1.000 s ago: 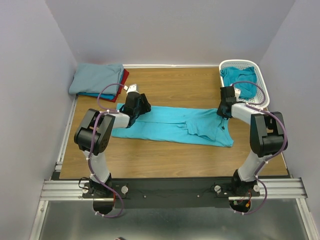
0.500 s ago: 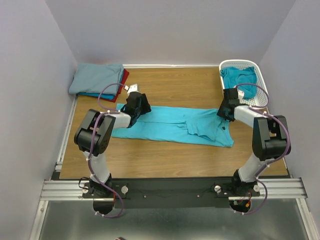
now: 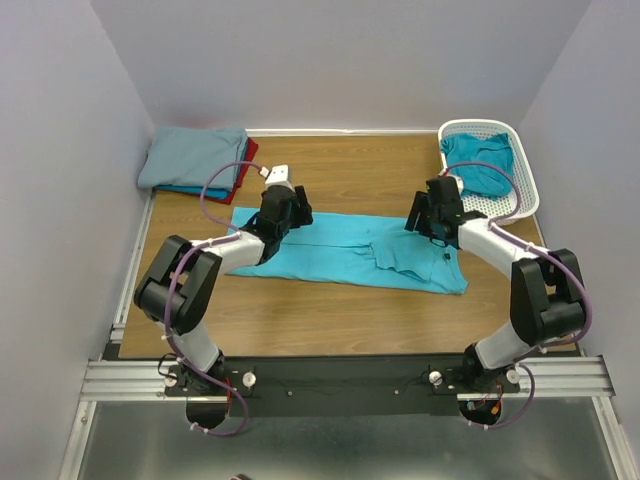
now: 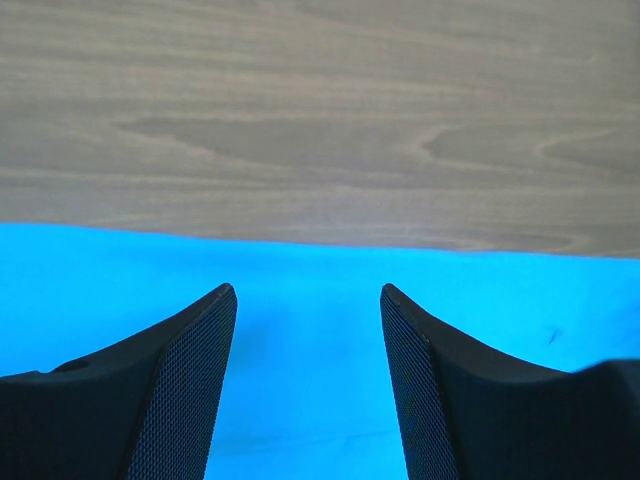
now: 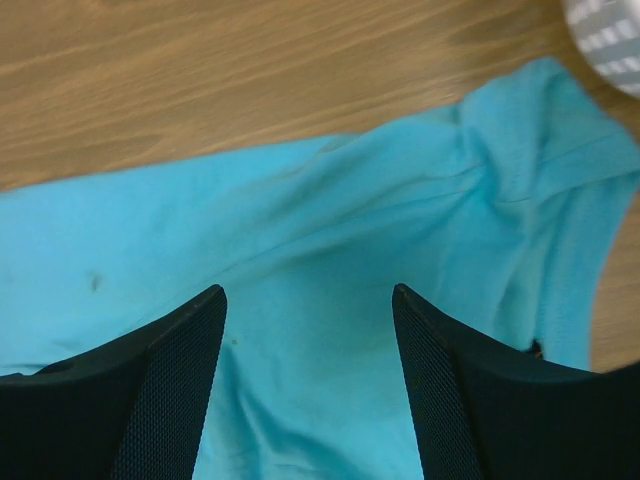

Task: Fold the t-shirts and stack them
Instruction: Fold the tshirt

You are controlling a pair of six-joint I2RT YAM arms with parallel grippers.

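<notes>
The turquoise t-shirt (image 3: 345, 250) lies flat on the wooden table (image 3: 340, 165), drawn out into a long band that runs from 9 o'clock to 3 o'clock across the middle of the top view. Its end at 3 o'clock is bunched and creased, with a collar or sleeve fold showing.

The left gripper (image 4: 306, 292) is over the band's far edge near its 9 o'clock end. Its fingers (image 4: 170, 390) are spread wide with nothing pinched between them. In the left wrist view, smooth turquoise cloth fills the gap under the tips. The shirt's far hem crosses just beyond them at 12 o'clock, with bare wood past it. Whether the tips touch the cloth cannot be told.

The right gripper (image 5: 308, 290) is over the far edge near the 3 o'clock end. Its fingers (image 5: 470, 400) are also set wide and hold nothing. In the right wrist view, wrinkled cloth lies below and between them, and ridges of fabric run off toward 2 o'clock. The hem is farther ahead of these tips than on the other side. Contact with the cloth cannot be judged here either.

At 10 o'clock on the table is a folded stack. A grey-blue t-shirt (image 3: 195, 155) is on top, with a red t-shirt (image 3: 246, 160) and a blue t-shirt (image 3: 195, 190) showing at its edges. At 2 o'clock stands a white lattice basket (image 3: 480, 125) with a crumpled teal t-shirt (image 3: 480, 160) inside, just beyond the turquoise shirt's bunched end.
</notes>
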